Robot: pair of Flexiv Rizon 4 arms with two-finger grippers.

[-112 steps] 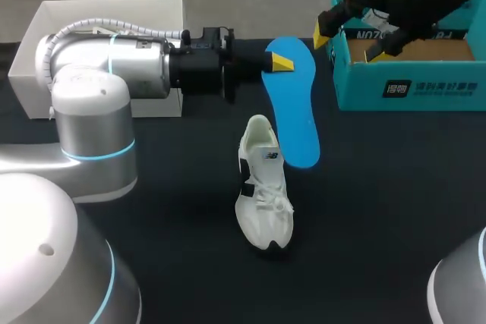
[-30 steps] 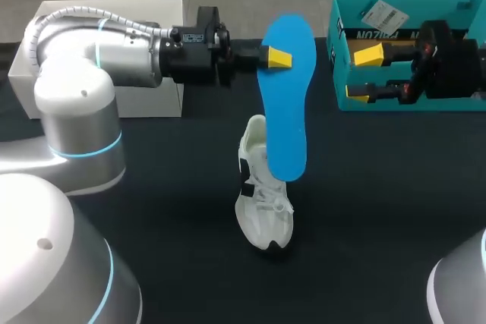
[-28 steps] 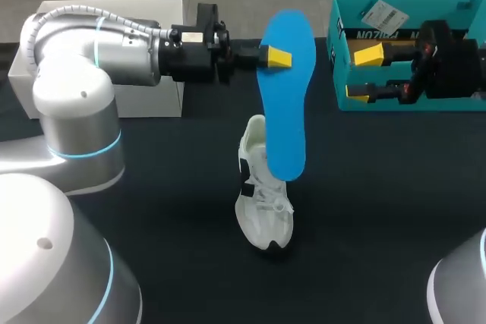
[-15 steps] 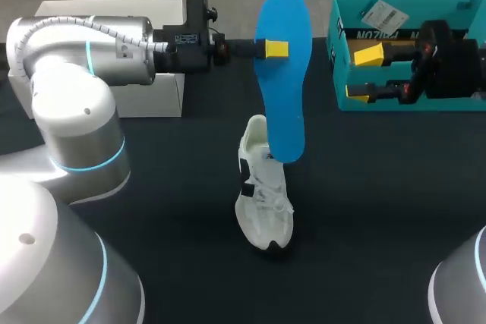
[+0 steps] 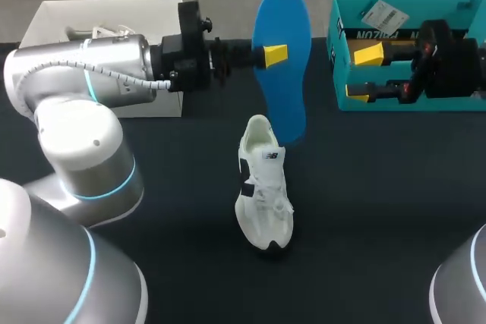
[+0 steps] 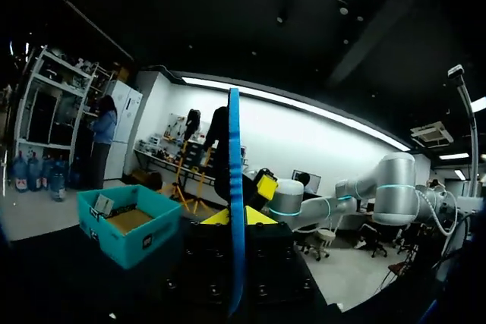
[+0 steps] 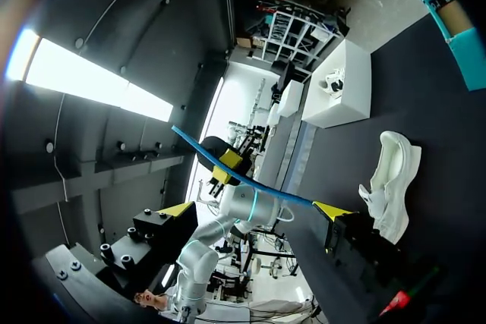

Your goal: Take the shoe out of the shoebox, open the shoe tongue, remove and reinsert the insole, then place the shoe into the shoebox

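Left gripper [image 5: 273, 55] is clamped on the insole [image 5: 282, 28], which hangs on edge, lower end just behind the shoe [image 5: 263, 187] heel. Right gripper [image 5: 363, 73] is apart and empty at the shoebox [image 5: 343, 32]. Recommended: line the insole up with the shoe opening, steady the shoe, and feed slowly.

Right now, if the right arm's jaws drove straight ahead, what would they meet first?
Most likely the blue insole, held on edge in the left arm's jaws: the right wrist view shows it crossing the line ahead. Depth is uncertain. The shoe lies lower, off that line.
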